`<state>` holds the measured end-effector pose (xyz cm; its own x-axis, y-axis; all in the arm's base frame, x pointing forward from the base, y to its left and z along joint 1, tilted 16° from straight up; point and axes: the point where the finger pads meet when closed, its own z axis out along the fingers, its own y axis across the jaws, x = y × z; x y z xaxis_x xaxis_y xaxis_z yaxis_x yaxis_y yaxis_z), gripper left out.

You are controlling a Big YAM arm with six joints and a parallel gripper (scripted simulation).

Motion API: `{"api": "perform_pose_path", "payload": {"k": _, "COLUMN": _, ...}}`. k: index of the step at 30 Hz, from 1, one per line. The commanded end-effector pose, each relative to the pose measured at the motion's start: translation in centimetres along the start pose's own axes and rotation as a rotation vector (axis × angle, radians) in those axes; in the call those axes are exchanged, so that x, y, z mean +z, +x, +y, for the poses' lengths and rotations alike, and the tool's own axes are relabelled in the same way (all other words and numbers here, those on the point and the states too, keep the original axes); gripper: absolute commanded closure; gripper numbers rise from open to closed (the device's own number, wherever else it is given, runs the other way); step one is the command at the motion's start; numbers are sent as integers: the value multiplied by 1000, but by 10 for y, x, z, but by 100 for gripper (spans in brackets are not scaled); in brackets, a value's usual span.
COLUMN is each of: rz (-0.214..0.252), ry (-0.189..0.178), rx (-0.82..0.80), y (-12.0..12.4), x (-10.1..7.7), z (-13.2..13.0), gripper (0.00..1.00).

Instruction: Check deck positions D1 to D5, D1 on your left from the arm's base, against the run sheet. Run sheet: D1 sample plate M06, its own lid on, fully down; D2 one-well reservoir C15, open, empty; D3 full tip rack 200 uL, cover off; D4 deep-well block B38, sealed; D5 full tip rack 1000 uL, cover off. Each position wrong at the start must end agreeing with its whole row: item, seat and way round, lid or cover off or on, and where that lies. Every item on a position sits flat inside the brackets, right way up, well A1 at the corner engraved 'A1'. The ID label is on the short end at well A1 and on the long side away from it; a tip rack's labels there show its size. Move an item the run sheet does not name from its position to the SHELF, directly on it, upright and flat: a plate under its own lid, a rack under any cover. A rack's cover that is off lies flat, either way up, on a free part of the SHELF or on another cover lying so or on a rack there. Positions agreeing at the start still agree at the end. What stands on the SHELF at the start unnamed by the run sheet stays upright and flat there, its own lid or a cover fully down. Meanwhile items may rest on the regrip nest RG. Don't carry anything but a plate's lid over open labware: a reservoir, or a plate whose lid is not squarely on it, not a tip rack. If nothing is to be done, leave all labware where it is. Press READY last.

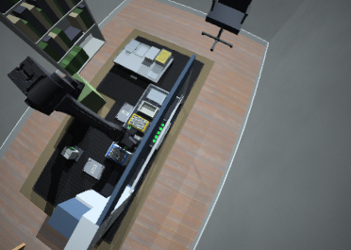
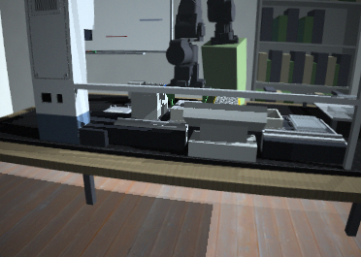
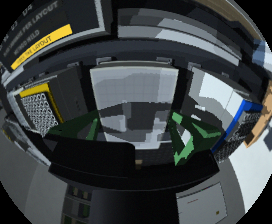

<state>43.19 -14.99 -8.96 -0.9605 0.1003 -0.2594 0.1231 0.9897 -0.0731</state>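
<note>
The gripper [image 3: 137,137] stands fully open and has hold of nothing; in the wrist view its green-tipped fingers spread to either side of a grey, box-like item [image 3: 136,99] on the deck, which I cannot identify further. In the top view the dark arm [image 1: 80,109] reaches from its base across the black desk [image 1: 57,184] to the row of deck positions beside the long blue rail [image 1: 162,123].

Along that row sit a blue-framed tip rack [image 1: 118,154], a yellow-framed tip rack [image 1: 137,123], a pale open reservoir [image 1: 146,109] and a grey flat-topped item [image 1: 156,97]. Five green lamps [image 1: 158,131] glow on the rail just beside the yellow rack.

The only writing shows in the wrist view: a yellow label strip [image 3: 42,46] on a dark panel at upper left, partly legible and ending in "LAYOUT", with pale characters above it, also partly legible.

The grey shelf [image 1: 124,61] at the far end carries several pale items and one yellow-topped item [image 1: 163,57].
</note>
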Motion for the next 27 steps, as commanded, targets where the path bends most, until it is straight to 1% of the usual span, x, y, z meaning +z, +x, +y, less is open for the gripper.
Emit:
{"api": "perform_pose_path", "payload": {"k": 1, "rz": -47, "ry": 11, "rx": 3, "y": -20, "x": -20, "z": -9, "gripper": 0}}
{"api": "perform_pose_path", "payload": {"k": 7, "rz": -31, "ry": 7, "rx": 3, "y": -10, "x": -24, "z": -6, "gripper": 0}}
{"api": "perform_pose_path", "payload": {"k": 20, "rz": -32, "ry": 7, "rx": 3, "y": -9, "x": -46, "z": -5, "gripper": 0}}
{"api": "perform_pose_path", "payload": {"k": 23, "rz": -38, "ry": 8, "rx": 3, "y": -12, "x": -48, "z": -5, "gripper": 0}}
{"api": "perform_pose_path", "payload": {"k": 27, "rz": -32, "ry": 6, "rx": 3, "y": -9, "x": -54, "z": -4, "gripper": 0}}
